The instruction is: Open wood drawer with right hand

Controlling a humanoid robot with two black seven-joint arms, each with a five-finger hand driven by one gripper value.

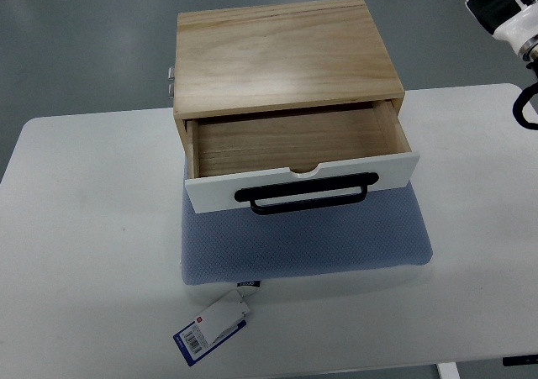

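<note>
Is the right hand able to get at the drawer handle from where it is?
Probably yes: the handle faces front with nothing before it, and the right arm sits clear at upper right.

A: What's at the middle of the white table (92, 228)?
B: A wooden box (286, 55) sitting on a blue cushion (307, 244). Its drawer (294, 144) is pulled out toward six o'clock, and the inside looks bare wood.
A: And the front?
B: A white panel (210, 194) with a black handle (307, 196) lying across it, plus a small notch in the top edge.
A: Anything near the cushion?
B: A blue and white tag (210, 327) at about seven o'clock, lying on the table just beside the cushion's edge.
A: The robot?
B: Only its right arm (508, 13), up at one o'clock, well apart from the drawer; I can't make out the fingers
</note>
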